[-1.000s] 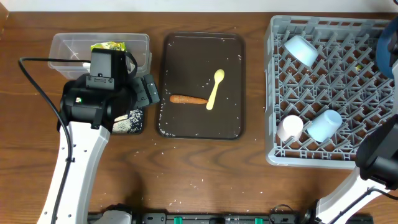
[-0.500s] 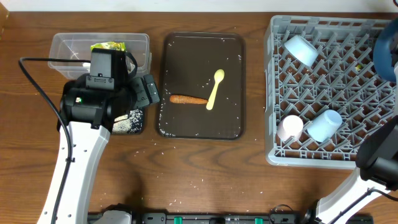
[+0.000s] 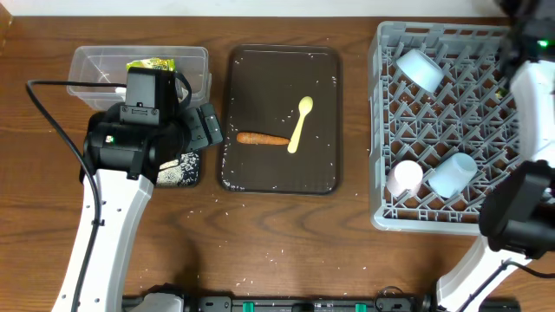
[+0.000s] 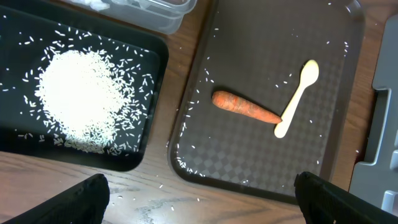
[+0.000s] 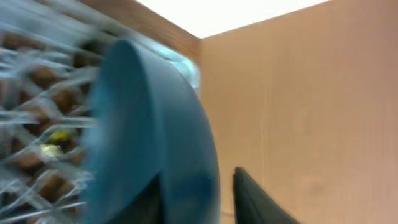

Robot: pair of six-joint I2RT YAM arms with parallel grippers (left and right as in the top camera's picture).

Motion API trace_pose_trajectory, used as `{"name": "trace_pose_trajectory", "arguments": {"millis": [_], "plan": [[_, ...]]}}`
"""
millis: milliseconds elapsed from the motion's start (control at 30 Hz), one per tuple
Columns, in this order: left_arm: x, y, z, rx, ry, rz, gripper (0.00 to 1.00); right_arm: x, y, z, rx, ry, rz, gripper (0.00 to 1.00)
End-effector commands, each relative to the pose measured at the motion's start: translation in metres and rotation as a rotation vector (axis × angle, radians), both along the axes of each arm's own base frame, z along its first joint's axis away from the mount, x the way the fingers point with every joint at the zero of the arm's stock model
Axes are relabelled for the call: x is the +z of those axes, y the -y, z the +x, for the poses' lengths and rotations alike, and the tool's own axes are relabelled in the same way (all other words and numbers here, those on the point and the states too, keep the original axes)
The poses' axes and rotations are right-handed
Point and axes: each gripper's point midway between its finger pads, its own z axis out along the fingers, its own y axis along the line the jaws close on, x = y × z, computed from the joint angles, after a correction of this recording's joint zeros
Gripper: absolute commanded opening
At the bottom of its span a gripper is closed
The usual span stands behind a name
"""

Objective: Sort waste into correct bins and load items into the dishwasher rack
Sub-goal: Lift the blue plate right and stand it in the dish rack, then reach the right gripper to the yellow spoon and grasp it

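Observation:
My left gripper (image 3: 206, 128) (image 4: 199, 200) is open and empty, hovering above the table between the black tray (image 4: 152, 134) and the brown tray. The black tray (image 3: 184, 171) holds a pile of rice (image 4: 81, 96). The carrot (image 3: 263, 138) (image 4: 245, 106) and yellow spoon (image 3: 300, 124) (image 4: 298, 97) lie touching on the brown tray. The clear tub (image 3: 87, 62) holds the yellow-green wrapper (image 3: 150, 64). The grey rack (image 3: 381, 130) holds the white bowl (image 3: 418, 69), pink cup (image 3: 404, 178) and light blue cup (image 3: 452, 173). My right gripper (image 5: 205, 199) is open, its fingers either side of the upright blue plate (image 5: 149, 124).
The brown serving tray (image 3: 325, 169) (image 4: 336, 56) lies mid-table with scattered rice grains. Loose grains also lie on the wood in front of it. The rack's grey corner (image 4: 380, 124) shows right of the tray. A tan wall (image 5: 298, 93) stands behind the rack.
My right arm has swung into the overhead view at the top right and now covers the blue plate there. The left arm and everything on the trays are unmoved.

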Motion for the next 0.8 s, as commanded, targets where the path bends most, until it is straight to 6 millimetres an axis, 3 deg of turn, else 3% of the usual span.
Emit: {"name": "trace_pose_trajectory", "arguments": {"millis": [0,267,400,467,500,600,733,767], "plan": [[-0.001,-0.004,0.0,0.014,-0.005,0.01,0.98,-0.019,-0.024,0.005,0.036,-0.037,0.032,0.48],[-0.001,-0.004,0.0,0.014,-0.005,0.01,0.98,-0.021,-0.048,0.01,-0.053,0.098,0.162,0.8],[-0.001,-0.004,0.0,0.014,-0.005,0.01,0.98,-0.01,-0.059,0.011,-0.071,0.167,0.206,0.93],[-0.001,-0.004,0.0,0.014,-0.005,0.01,0.98,0.0,-0.075,0.013,-0.033,0.2,0.264,0.98],[-0.001,-0.004,0.0,0.014,-0.005,0.01,0.98,0.004,-0.088,0.014,0.011,0.205,0.306,0.99],[-0.001,-0.004,0.0,0.014,-0.005,0.01,0.98,0.02,-0.152,0.014,0.237,0.194,0.498,0.99],[-0.001,-0.004,0.0,0.014,-0.005,0.01,0.97,0.048,-0.264,-0.009,0.571,0.154,0.879,0.99],[-0.001,-0.004,0.0,0.014,-0.005,0.01,0.98,0.055,-0.286,-0.015,0.626,0.146,0.973,0.94]]}}
